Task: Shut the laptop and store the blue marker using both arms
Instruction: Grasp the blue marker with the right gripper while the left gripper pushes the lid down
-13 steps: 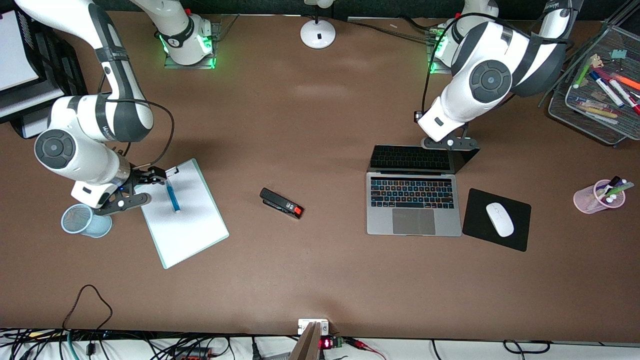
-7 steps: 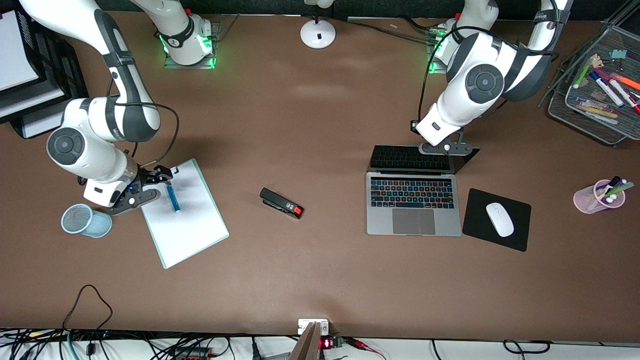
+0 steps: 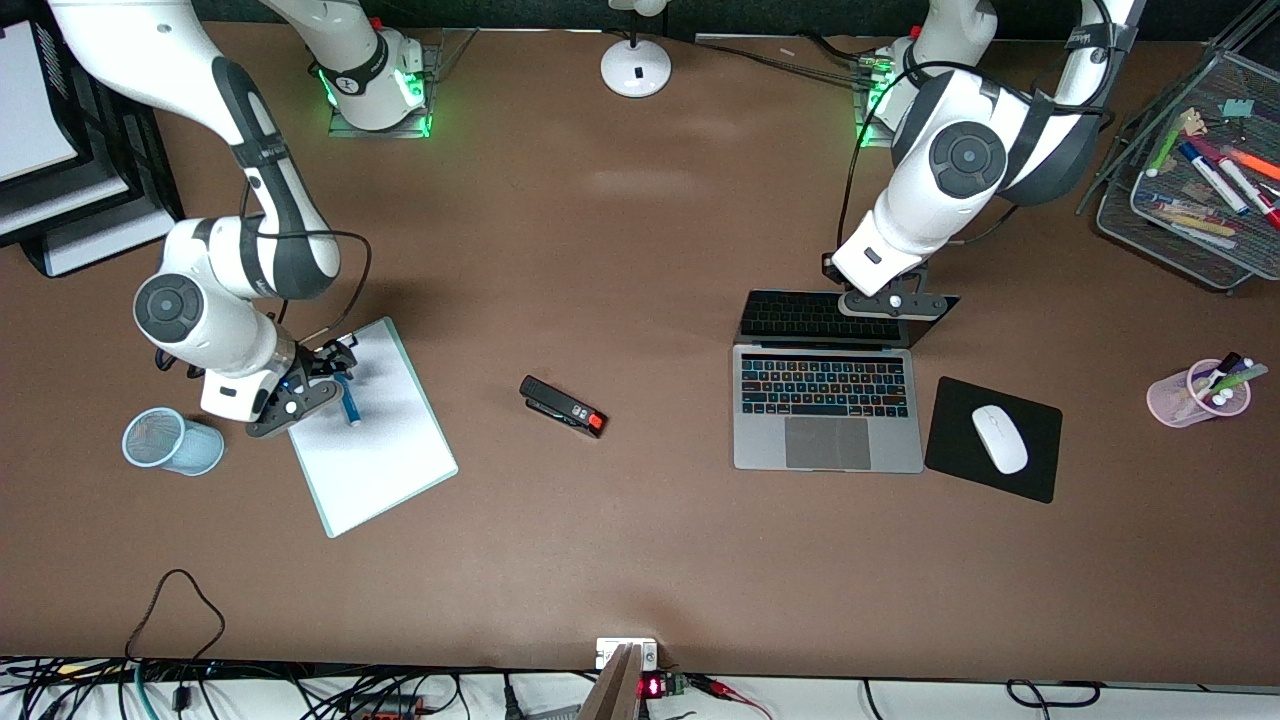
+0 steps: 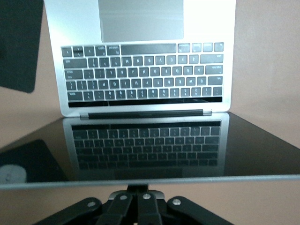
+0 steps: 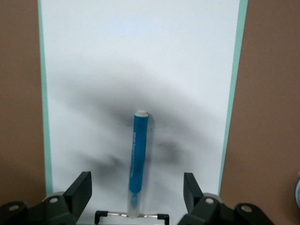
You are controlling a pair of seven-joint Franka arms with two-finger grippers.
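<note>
The laptop (image 3: 826,420) stands open toward the left arm's end of the table, its dark screen (image 4: 150,145) tilted up over the lit keys. My left gripper (image 3: 890,303) is shut and rests against the top edge of the lid (image 4: 150,180), at the back of it. The blue marker (image 5: 139,154) lies on a white clipboard (image 3: 375,440) toward the right arm's end. My right gripper (image 5: 136,192) is well above it and open. One finger (image 5: 80,190) hangs above each side of the marker's whitish end, neither touching it.
A blue mesh cup (image 3: 168,441) lies beside the clipboard. A black stapler (image 3: 563,407) is mid-table. A mouse (image 3: 999,438) sits on a black pad (image 3: 1035,470) beside the laptop. A pink cup of pens (image 3: 1190,395) and a wire tray (image 3: 1175,235) stand farther along.
My right arm has swung over the clipboard and come down toward the marker, its jaws narrowing slightly. The left gripper has moved a little down and forward at the lid's edge.
</note>
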